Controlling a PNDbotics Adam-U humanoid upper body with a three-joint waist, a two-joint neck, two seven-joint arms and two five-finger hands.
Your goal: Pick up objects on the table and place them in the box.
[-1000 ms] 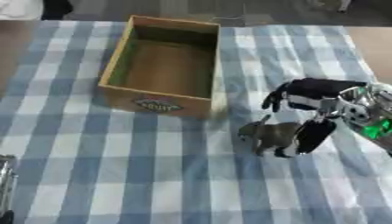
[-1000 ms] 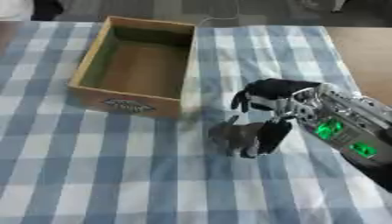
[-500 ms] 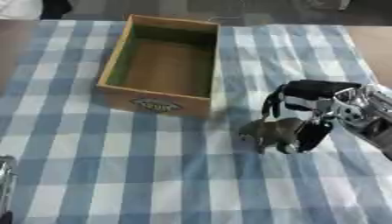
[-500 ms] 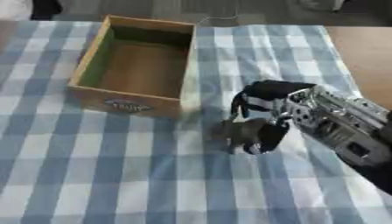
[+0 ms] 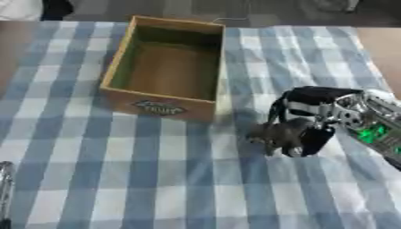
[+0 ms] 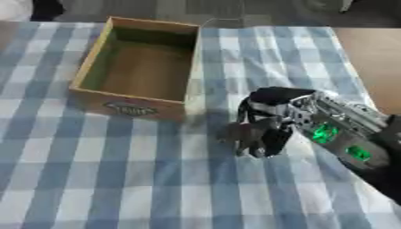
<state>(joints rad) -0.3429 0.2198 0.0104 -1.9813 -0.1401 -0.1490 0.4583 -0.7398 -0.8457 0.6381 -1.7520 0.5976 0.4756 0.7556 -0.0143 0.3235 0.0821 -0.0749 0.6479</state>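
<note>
Now the right hand [image 5: 313,114] has closed its fingers [image 5: 316,139] around the grey object [image 5: 275,133].

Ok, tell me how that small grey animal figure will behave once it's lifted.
The grey animal figure looks like a rigid moulded toy, so it should probably keep its shape. It seems small beside the right hand curled round it, so it is likely light. Its thin legs may let it tip when set down in the box.

- Box [image 5: 160,107]: matt wood.
- Tablecloth [image 5: 156,179]: soft checked cloth.
- Right hand [image 6: 286,109]: black plastic, glossy silver metal.
- Grey object [image 5: 278,134]: dull finish.
</note>
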